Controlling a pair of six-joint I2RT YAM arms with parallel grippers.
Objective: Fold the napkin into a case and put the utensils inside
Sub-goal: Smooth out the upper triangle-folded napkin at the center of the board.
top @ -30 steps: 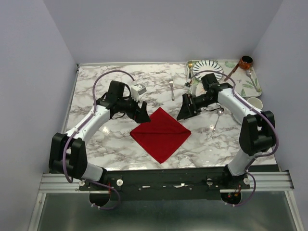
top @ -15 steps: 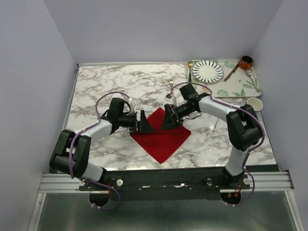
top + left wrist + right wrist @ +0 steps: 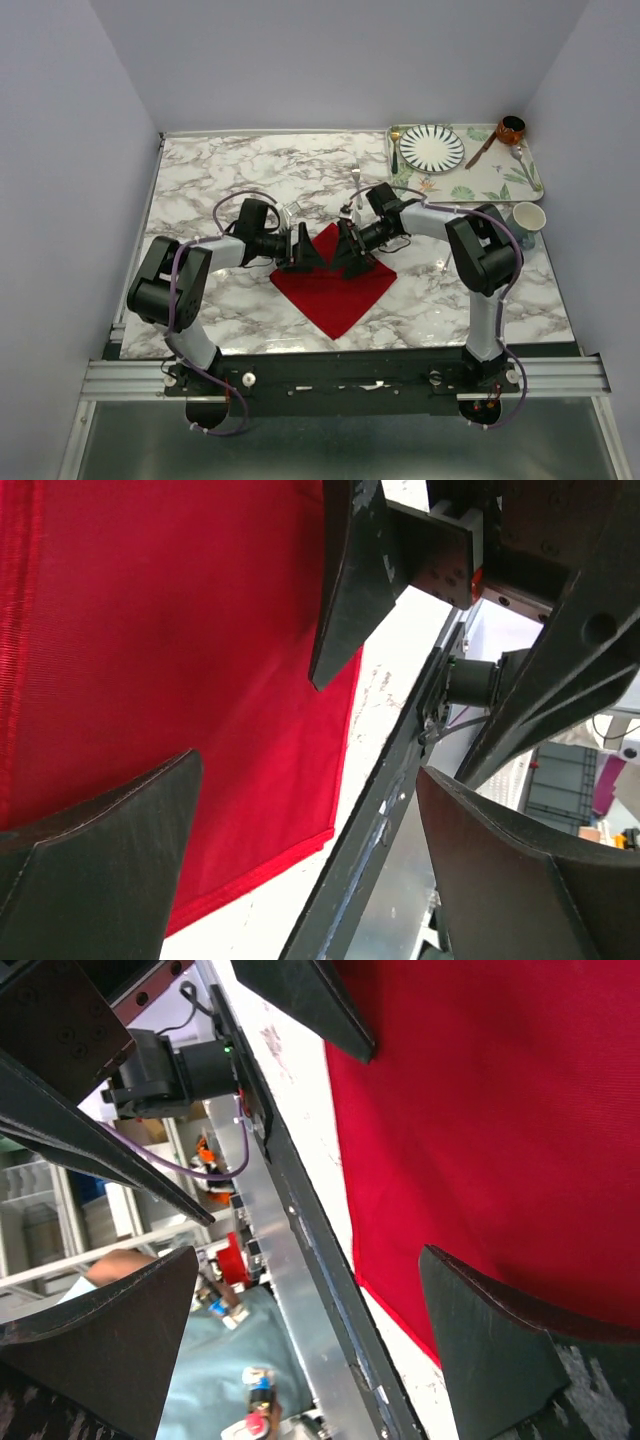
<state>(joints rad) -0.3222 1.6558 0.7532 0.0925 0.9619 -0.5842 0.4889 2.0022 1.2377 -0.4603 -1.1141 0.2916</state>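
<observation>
Marble table [image 3: 220,170] spreads before you. Red napkin [image 3: 335,285] lies flat near centre, turned like diamond. Your left gripper [image 3: 303,252] and right gripper [image 3: 345,252] face each other low over its far corner, fingers spread wide, holding nothing. Silver fork [image 3: 356,178] lies on marble beyond napkin, not touching it.

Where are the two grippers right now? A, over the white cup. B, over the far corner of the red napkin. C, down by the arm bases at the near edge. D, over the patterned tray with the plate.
B: the left gripper and the right gripper face each other, both open, above the far corner of the napkin, which lies flat as a diamond.
</observation>
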